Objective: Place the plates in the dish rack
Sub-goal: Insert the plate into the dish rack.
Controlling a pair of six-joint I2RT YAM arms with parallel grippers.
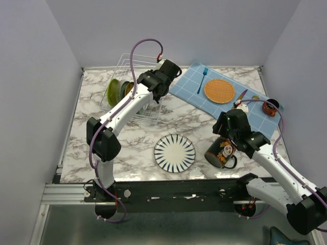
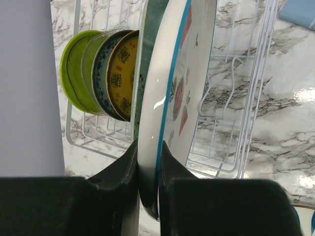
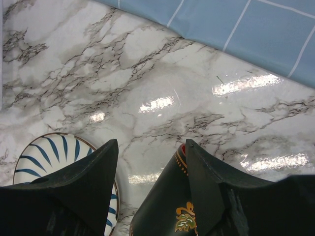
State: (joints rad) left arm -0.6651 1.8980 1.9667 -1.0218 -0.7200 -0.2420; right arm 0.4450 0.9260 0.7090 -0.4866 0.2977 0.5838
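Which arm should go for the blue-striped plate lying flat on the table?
Right. The right gripper is open and empty, and hangs near the mug. The left gripper is shut on the watermelon plate over the dish rack, so it looks occupied.

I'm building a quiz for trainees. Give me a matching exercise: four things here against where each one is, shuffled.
Things: 1 watermelon plate; 2 blue-striped plate; 3 orange woven mat; 4 yellow plate.
Places: A on the blue cloth; B standing in the dish rack; C pinched between the left fingers; D flat on the marble table.
Pairs: 1-C, 2-D, 3-A, 4-B.
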